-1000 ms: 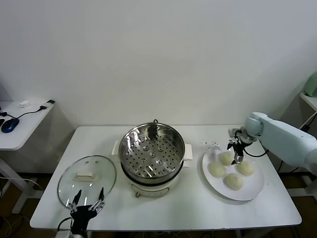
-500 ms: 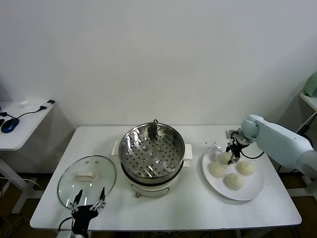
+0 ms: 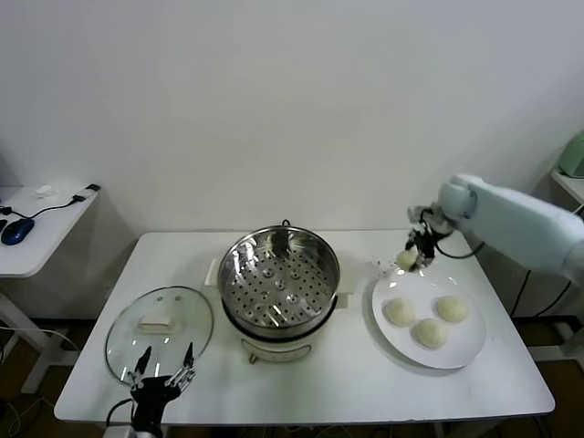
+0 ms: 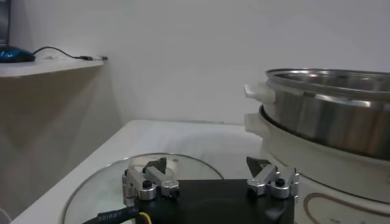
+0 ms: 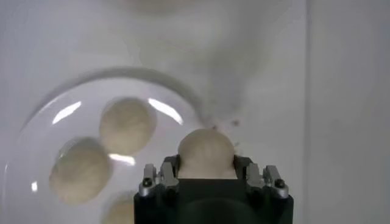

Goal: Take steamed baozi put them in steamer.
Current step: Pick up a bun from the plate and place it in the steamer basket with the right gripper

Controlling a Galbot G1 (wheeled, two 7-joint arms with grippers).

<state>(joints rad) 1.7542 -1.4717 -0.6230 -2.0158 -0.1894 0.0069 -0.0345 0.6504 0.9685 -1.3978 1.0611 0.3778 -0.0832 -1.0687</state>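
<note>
One steamed baozi (image 3: pixel 406 260) has left the white plate (image 3: pixel 467 348): a second ago the right gripper (image 3: pixel 416 253) was down among four buns with its jaws spread, and now it is raised above the plate's near-steamer edge with the bun in its grasp. That suggests the first pick has succeeded and the carry to the steamer (image 3: pixel 280 284) comes next. In the right wrist view the jaws pinch the bun (image 5: pixel 206 151) from both sides, closed only as far as the dough allows. Three baozi (image 3: pixel 427 319) lie on the plate below and in front of the gripper; the steamer stands open, tray bare, off to its side. The left gripper (image 3: pixel 162 370) waits by the glass lid (image 3: pixel 160 329), jaws spread wide, holding nothing.
</note>
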